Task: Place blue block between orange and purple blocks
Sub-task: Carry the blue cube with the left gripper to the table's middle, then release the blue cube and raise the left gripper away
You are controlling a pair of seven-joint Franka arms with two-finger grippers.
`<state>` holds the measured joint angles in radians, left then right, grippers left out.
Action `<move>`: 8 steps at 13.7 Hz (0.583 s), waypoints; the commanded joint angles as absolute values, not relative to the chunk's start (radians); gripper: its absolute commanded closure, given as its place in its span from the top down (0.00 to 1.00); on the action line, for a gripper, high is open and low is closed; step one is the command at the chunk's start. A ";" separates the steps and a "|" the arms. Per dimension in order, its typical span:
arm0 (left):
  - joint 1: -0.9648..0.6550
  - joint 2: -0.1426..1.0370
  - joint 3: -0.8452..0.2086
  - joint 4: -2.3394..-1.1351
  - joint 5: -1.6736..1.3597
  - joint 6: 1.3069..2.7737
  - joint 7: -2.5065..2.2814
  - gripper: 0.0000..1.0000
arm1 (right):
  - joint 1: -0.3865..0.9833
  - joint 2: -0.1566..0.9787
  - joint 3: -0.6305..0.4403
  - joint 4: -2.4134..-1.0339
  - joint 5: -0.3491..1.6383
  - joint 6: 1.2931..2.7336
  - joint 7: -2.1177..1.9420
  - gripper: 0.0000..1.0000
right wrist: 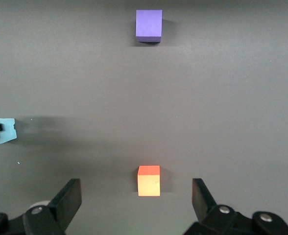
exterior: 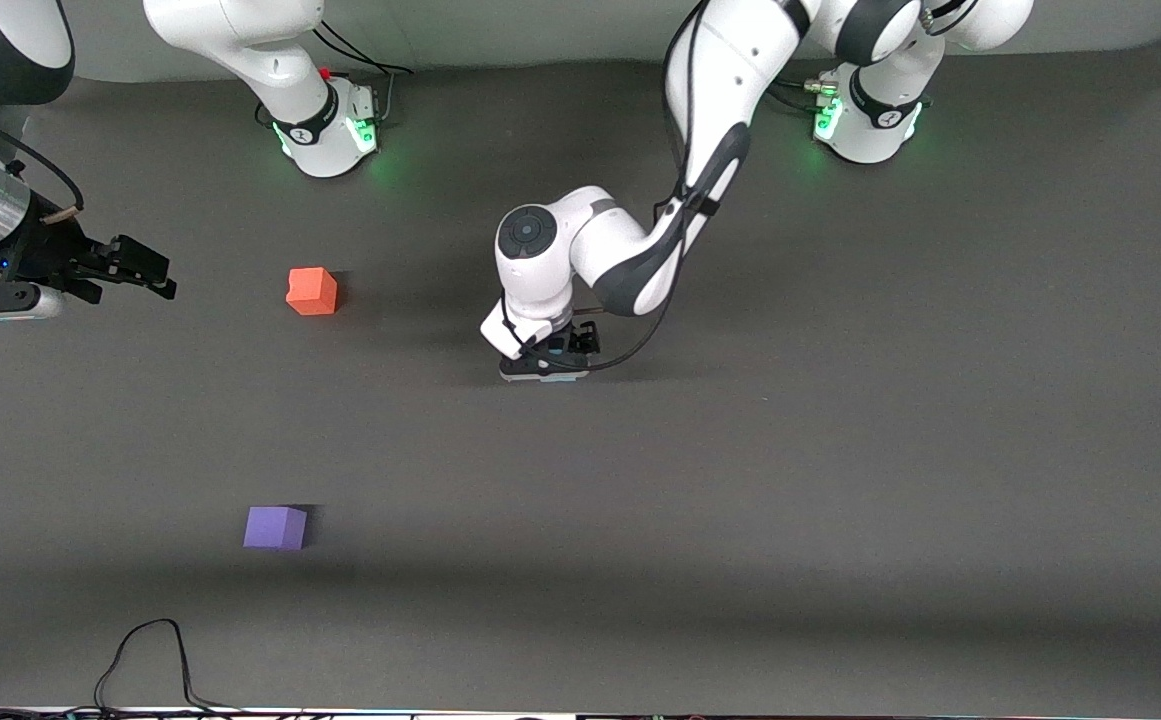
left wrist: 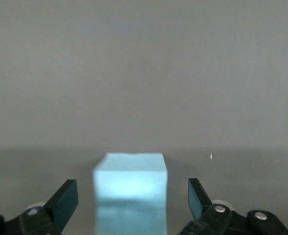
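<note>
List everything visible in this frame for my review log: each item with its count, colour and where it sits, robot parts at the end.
blue block: 1, light sky-blue, on the table below the left gripper's open fingers, already released.
orange block: 1, orange-red, toward the right arm's end, farther from the front camera than the purple block.
purple block: 1, violet, toward the right arm's end, nearer to the front camera.
table: 1, dark grey mat.
cable: 1, black, looped at the table edge nearest the front camera.
left gripper: 1, black, open above the blue block.
right gripper: 1, black, open, waiting above the right arm's end.
</note>
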<state>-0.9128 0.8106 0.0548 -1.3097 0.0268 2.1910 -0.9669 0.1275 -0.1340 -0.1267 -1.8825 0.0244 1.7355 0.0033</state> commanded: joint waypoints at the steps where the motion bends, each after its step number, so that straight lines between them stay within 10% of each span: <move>1: -0.810 0.660 0.048 -1.345 0.025 2.106 -0.951 1.00 | 0.140 -0.163 -0.130 -1.899 0.021 1.744 0.000 1.00; 8: -0.372 0.442 0.049 -1.511 -0.072 1.959 -0.406 1.00 | 0.251 -0.129 -0.114 -1.887 0.025 1.769 0.125 1.00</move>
